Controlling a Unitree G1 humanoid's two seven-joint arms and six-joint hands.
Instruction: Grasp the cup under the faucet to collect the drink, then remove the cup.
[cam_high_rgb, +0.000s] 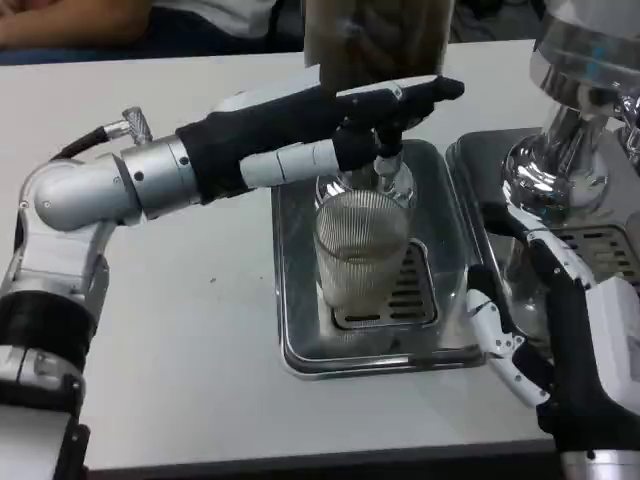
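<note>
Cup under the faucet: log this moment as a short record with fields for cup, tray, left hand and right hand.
cup: ribbed clear glass cup, upright on the drip tray, below the faucet
tray: metal drip tray with a slotted grate, on the white table
left hand: left hand stretched out above the cup, at the faucet; not holding the cup
right hand: right hand beside the tray's right edge, fingers apart, holding nothing

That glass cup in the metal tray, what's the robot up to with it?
It is filling a drink. The ribbed glass cup stands on the metal drip tray under the faucet. The left hand reaches across above the cup and rests at the faucet, seemingly working it. The right hand waits beside the tray's right edge, fingers apart, holding nothing. How full the cup is, I cannot tell.
</note>
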